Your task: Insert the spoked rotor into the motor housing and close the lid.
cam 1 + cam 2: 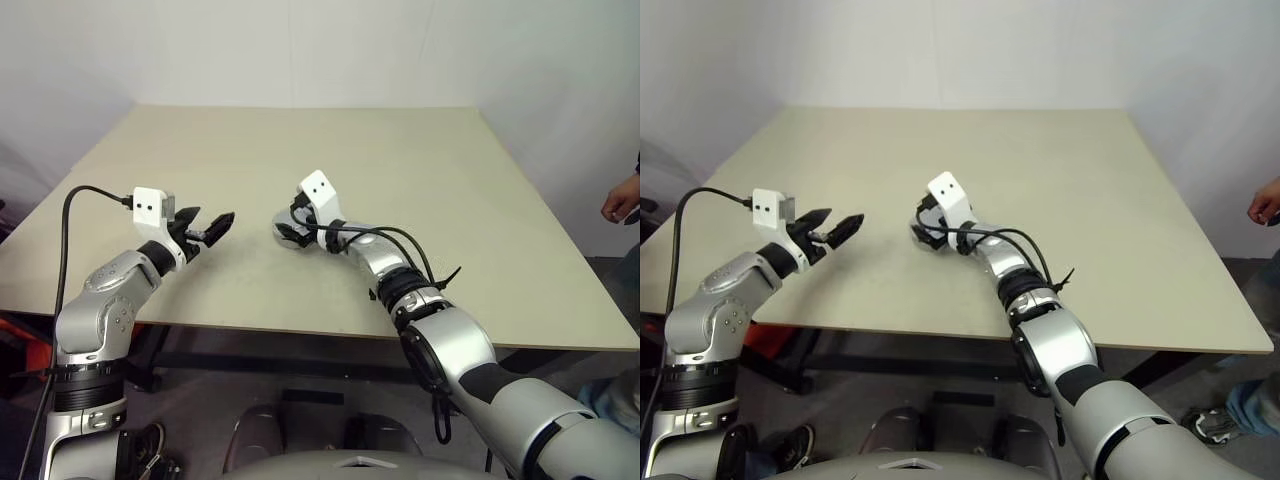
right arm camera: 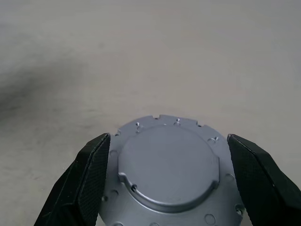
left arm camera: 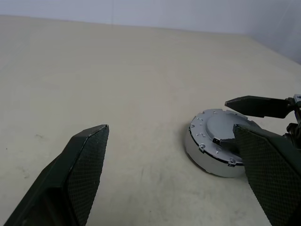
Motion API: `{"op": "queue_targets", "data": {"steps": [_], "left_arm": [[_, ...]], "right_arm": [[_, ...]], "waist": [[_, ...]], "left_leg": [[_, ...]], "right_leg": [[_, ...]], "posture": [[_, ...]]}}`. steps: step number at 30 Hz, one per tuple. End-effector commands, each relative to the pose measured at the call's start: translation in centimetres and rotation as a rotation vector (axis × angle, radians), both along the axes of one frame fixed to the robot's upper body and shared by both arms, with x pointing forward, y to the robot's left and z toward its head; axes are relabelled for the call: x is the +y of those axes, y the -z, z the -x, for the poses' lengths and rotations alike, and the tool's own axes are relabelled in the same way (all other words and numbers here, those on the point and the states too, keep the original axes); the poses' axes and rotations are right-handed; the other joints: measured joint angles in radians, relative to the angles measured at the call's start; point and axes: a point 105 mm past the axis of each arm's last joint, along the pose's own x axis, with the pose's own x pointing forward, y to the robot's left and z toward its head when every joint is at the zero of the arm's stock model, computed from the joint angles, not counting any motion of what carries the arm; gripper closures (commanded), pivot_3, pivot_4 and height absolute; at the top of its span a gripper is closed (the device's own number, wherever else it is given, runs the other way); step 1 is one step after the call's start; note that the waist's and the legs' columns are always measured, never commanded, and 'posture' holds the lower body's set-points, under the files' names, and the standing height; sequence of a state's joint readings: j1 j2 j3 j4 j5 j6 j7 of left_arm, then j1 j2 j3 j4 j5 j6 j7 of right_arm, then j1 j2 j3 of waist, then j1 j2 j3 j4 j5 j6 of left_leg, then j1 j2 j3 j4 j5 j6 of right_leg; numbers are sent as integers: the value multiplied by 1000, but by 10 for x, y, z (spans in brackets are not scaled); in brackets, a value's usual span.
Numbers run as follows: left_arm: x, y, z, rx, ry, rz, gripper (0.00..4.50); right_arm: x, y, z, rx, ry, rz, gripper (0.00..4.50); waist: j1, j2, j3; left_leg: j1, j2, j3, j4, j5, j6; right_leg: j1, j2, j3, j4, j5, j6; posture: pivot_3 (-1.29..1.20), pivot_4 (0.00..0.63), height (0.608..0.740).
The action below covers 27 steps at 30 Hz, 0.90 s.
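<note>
The motor housing (image 3: 207, 157) is a short round silver puck near the middle of the table (image 1: 420, 170). A flat grey disc with small rim holes, the lid (image 2: 167, 162), lies on top of it and hides the inside. The spoked rotor is hidden. My right gripper (image 2: 168, 137) is open and low over the table. One finger (image 2: 91, 174) stands on each side of the housing, close to its rim. My left gripper (image 1: 210, 220) hovers open and empty to the left of the housing, pointing toward it.
A person's hand (image 1: 622, 200) shows at the right edge, beyond the table's right side. The table's front edge (image 1: 300, 330) runs under both forearms. A black cable (image 1: 75, 200) loops from my left wrist.
</note>
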<state>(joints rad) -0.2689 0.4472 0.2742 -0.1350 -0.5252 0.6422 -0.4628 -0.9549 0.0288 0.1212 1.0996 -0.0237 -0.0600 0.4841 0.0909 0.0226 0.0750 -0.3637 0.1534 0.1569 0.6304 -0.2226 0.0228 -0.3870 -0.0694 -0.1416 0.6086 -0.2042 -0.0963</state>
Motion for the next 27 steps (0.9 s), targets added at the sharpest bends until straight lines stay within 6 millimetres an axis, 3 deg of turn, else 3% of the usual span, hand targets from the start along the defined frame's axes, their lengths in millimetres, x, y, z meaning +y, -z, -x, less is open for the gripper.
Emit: {"op": "queue_targets", "data": {"steps": [1, 10, 16, 27], "left_arm": [[0, -18, 1, -62, 4, -18, 19], [4, -20, 2, -66, -7, -26, 19], [5, -20, 1, -67, -12, -27, 0], [1, -17, 2, -58, -4, -18, 0]], "right_arm": [[5, -17, -4, -57, -1, -18, 0], [3, -5, -2, -26, 19, -7, 0], [-1, -7, -5, -21, 40, -17, 1367], [2, -10, -2, -18, -20, -17, 1367]], "waist": [[0, 0, 0], [0, 0, 0], [0, 0, 0], [0, 0, 0]], "left_leg": [[0, 0, 0, 0, 0, 0], [0, 0, 0, 0, 0, 0], [0, 0, 0, 0, 0, 0], [0, 0, 1, 0, 0, 0]], "right_leg": [[0, 0, 0, 0, 0, 0], [0, 0, 0, 0, 0, 0], [0, 0, 0, 0, 0, 0], [0, 0, 1, 0, 0, 0]], "posture": [[0, 0, 740], [0, 0, 740], [0, 0, 740], [0, 0, 740]]}}
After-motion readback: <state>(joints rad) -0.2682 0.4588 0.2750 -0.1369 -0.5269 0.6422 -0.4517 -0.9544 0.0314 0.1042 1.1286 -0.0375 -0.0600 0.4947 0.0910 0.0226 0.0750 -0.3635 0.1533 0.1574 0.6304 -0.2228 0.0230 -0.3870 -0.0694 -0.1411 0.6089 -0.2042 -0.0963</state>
